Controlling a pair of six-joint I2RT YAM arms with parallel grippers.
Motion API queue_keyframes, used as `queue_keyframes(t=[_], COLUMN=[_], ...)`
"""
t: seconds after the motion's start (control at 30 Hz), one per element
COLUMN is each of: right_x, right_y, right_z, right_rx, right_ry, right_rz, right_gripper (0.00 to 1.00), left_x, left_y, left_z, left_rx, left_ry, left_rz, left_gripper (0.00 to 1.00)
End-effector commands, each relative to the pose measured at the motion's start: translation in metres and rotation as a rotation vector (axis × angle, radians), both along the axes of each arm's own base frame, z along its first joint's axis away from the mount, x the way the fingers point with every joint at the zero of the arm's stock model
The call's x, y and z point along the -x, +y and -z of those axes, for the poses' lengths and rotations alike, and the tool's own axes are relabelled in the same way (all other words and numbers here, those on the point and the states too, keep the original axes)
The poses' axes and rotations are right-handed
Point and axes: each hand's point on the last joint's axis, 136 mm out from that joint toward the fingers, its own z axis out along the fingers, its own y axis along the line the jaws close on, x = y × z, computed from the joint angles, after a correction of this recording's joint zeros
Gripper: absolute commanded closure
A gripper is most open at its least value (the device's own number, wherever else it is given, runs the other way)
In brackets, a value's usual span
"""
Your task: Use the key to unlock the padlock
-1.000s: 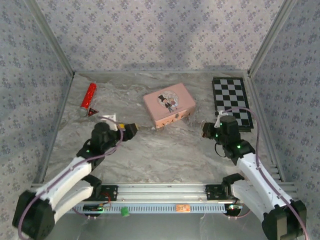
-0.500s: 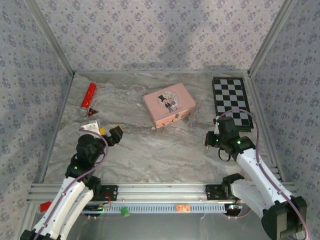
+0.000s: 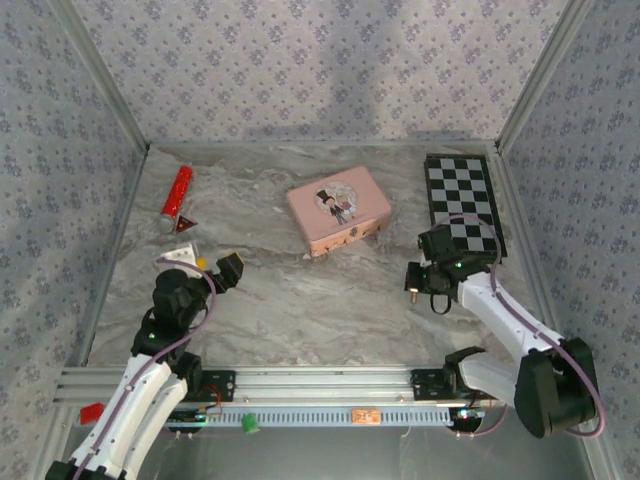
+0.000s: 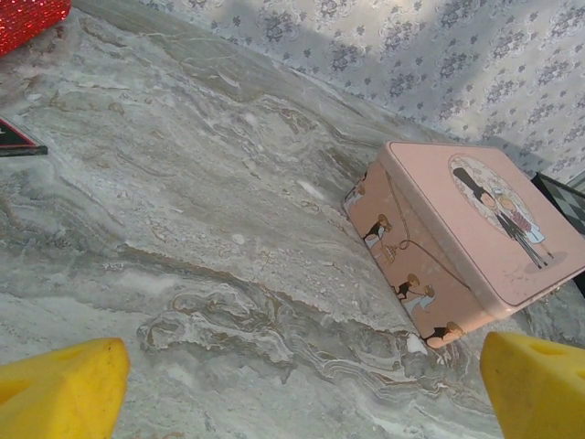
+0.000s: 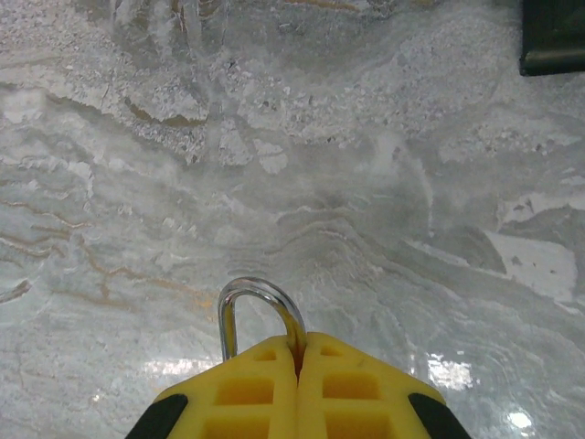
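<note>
With my right gripper [image 5: 297, 343] clenched on the padlock [image 5: 226, 325], its shackle [image 5: 258, 284] poking out at bottom centre, and left gripper [image 4: 302, 380] released, I judged a steady, keyhole-exposed hold mattered most.

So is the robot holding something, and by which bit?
The right gripper pinches the padlock low down, its silver loop poking out. The left gripper holds nothing.

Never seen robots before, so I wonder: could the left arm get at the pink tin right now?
Probably yes: the left gripper is open and empty, facing the pink tin, and just open marble table lies between them.
</note>
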Motion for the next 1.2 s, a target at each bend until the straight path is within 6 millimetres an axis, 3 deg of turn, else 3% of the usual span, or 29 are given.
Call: queue_keyframes(t=[0.0,0.63,0.97,1.17], right_x=[-0.02,-0.072,-0.077,-0.076], right_y=[0.007,0.031,0.033,0.031], right_z=[-0.01,0.026,0.038,0.032], right_rx=[-0.011,-0.099,-0.096,-0.088], right_ry=[-0.046,-0.029,-0.028,-0.059], right_rz=[0.007,-0.012,-0.031,-0.047], right_gripper=[1.0,1.0,1.0,0.85], left_x=[0.001,-0.001,-0.001,-0.001], left_y=[0.001,0.006,0.004,0.005], left_z=[0.006,0.009,0.006,0.007], left_rx=[0.002,0.01,0.008,-0.007], left_ry=[0.009,0.023,0.026,0.034], left_rz=[0.001,-0.013,0.001,-0.001], left_gripper=[0.01,0.0,0.0,0.0])
